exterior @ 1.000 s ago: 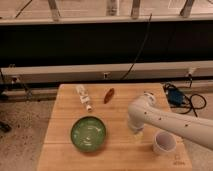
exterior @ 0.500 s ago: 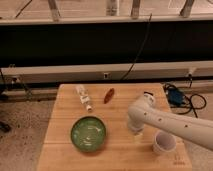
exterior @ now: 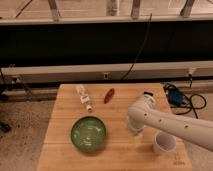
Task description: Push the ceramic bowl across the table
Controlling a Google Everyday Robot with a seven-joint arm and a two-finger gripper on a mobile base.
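Gripper (exterior: 136,130): at the tip of the white arm (exterior: 170,125), which reaches in from the right; it points down over the right half of the table (exterior: 62,107), close to the surface, and the wrist casing covers most of it; I cannot tell whether it is parted, closed, or clamped on anything; it stands apart from every container.

Ceramic bowl (exterior: 88,134): upright on the front left of centre of the table, left of the gripper with bare wood between them; the interior shows glossy green with pale glints, and I cannot say whether those are reflections or contents.

Cup (exterior: 164,142): small and whitish, upright near the front right corner, just below the arm and right of the gripper; the mouth faces up and the inside looks pale; I can make out no contents.

Bottle (exterior: 84,97): lying on its side at the back of the table, behind the bowl; a reddish-brown oblong item (exterior: 109,95) lies just right of it.

Dark mark (exterior: 176,161): on the wood at the front right corner.
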